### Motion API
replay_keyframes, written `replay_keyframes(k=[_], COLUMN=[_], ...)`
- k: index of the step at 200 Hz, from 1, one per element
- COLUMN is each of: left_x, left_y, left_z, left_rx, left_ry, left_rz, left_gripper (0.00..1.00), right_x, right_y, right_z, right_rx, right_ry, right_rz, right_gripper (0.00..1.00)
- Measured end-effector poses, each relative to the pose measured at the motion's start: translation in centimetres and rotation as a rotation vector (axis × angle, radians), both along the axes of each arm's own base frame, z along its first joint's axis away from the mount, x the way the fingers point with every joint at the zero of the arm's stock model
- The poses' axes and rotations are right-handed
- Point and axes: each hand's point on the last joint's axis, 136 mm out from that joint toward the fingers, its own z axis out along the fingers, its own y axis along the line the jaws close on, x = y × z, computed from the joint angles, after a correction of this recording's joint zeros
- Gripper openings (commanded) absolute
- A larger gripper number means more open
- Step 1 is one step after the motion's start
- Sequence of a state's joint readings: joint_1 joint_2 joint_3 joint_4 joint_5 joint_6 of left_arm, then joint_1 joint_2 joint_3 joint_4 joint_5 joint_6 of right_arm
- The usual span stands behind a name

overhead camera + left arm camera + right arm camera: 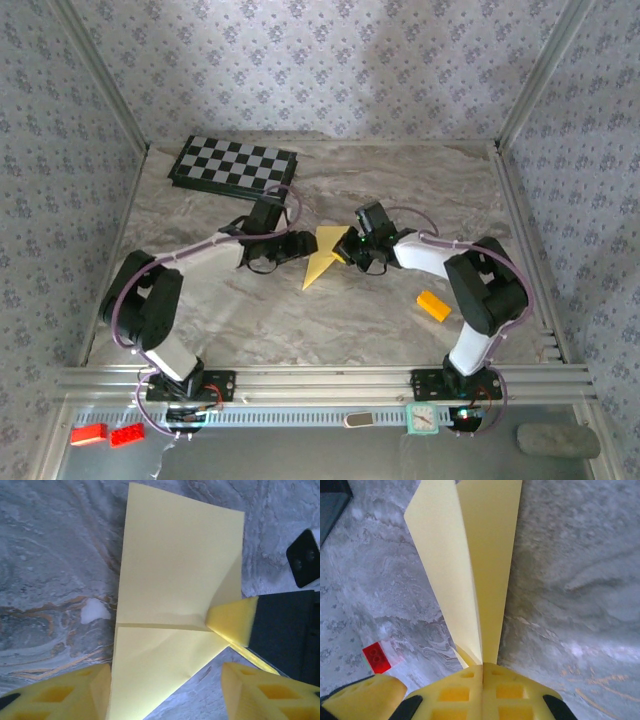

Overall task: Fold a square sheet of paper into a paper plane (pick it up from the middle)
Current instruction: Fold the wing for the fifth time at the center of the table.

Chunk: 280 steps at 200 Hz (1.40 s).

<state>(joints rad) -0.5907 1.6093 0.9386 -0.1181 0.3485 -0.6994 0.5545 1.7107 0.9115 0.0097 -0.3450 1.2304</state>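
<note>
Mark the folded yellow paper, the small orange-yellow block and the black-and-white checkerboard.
folded yellow paper [322, 260]: top view, its lower pointed half.
small orange-yellow block [434, 305]: top view, middle of its top face.
black-and-white checkerboard [235, 165]: top view, centre of the board.

Yellow paper plane [325, 256] being held near middle of table [250, 320], pointed tip being directed toward near-left. Paper being shown folded along centre crease, two layers being pinched together at one end, being fanned apart toward other.

Checkerboard [233, 166] at back left, orange block [434, 305] right
</note>
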Motion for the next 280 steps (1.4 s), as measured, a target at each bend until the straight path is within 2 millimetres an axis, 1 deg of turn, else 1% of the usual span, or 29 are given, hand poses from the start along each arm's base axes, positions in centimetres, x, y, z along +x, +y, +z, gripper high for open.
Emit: replay_keyframes(k=[16,35,54,71,91,125,160,190,210,225,239,253,280], left_x=[-0.8,-1.7,-2.8,-3.6,-3.8,-3.7,-3.8,-3.9,-4.2,-4.3,-4.2,-4.1,-3.8], left_y=[-0.3,-0.5,-0.7,-1.2,-1.8,-2.6,-3.3,-3.7,-3.8,-3.9,-4.1,-4.3,-4.6], left_z=[-0.4,-1.2,-1.9,-2.1,-1.8,-1.4,-2.0,-3.2,-4.3,-5.1,-5.6,-5.8,-5.5], left_rx=[0.047,0.105,0.162,0.198,0.232,0.276,0.306,0.331,0.346,0.352,0.355,0.358,0.357], left_ry=[-0.068,-0.141,-0.219,-0.283,-0.367,-0.487,-0.593,-0.628,-0.628,-0.619,-0.614,-0.617,-0.632], left_rz=[-0.064,-0.144,-0.239,-0.316,-0.389,-0.488,-0.589,-0.668,-0.710,-0.738,-0.757,-0.764,-0.767], left_gripper=[0.72,0.84,0.87,0.87,0.84,0.75,0.74,0.72,0.65,0.58,0.54,0.50,0.46], right_x=[-0.4,-0.6,-0.6,-0.6,-0.7,-0.8,-1.0,-1.0,-1.0,-1.0,-1.1,-1.1,-1.1], right_y=[-0.4,-0.8,-1.0,-1.2,-1.5,-2.3,-2.7,-2.8,-2.8,-2.8,-2.7,-2.7,-2.7], right_z=[-0.2,-0.4,-0.3,0.0,0.2,0.2,-0.1,-0.2,-0.1,-0.1,-0.1,-0.1,0.0], right_rx=[-0.001,0.003,0.013,0.020,0.024,0.019,0.011,0.012,0.016,0.019,0.021,0.024,0.032], right_ry=[0.025,0.052,0.072,0.086,0.105,0.137,0.164,0.170,0.173,0.176,0.178,0.180,0.189], right_rz=[-0.047,-0.101,-0.137,-0.162,-0.187,-0.218,-0.236,-0.244,-0.243,-0.241,-0.238,-0.236,-0.238], right_gripper=[0.00,0.00,0.00,0.00,0.00,0.00,0.00,0.00,0.00,0.00,0.00,0.00,0.00])
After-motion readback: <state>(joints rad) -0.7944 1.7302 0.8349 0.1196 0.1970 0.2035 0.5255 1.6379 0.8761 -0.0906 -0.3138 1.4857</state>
